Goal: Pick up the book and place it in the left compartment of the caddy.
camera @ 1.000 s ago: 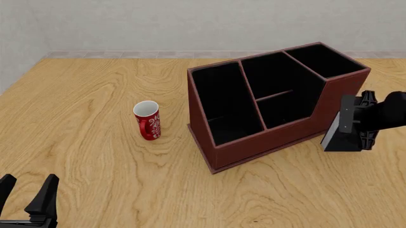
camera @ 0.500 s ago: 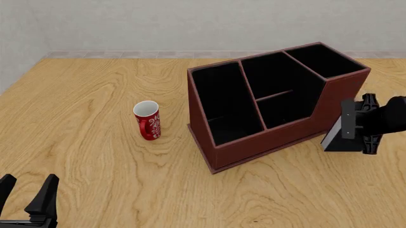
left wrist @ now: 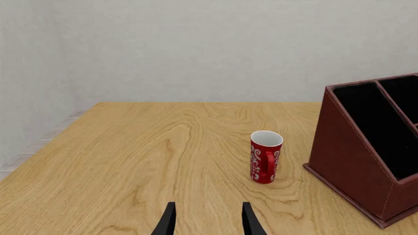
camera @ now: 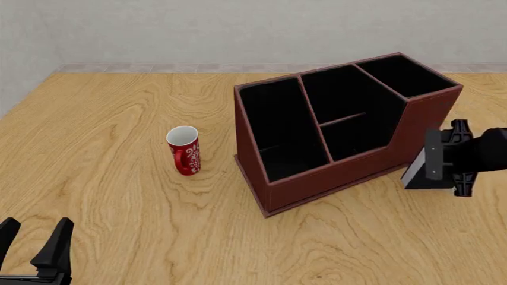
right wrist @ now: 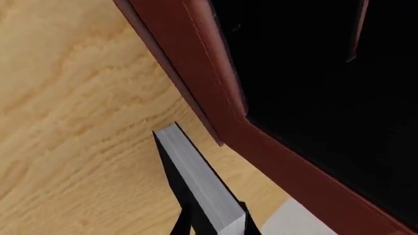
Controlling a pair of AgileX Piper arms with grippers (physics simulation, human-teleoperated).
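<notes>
The right claw (camera: 463, 159) grips the book (camera: 424, 163), tilted beside the caddy (camera: 348, 127); left claw (left wrist: 207, 224), partly cropped, gapes wide.

Matt wood-grain table (camera: 119, 196) (leather-look caddy (camera: 428, 113))

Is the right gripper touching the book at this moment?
Touching. The right wrist view shows the right gripper's fingers closed against both covers of the book, with no gap. The front view agrees, with the gripper over the book's top.
</notes>
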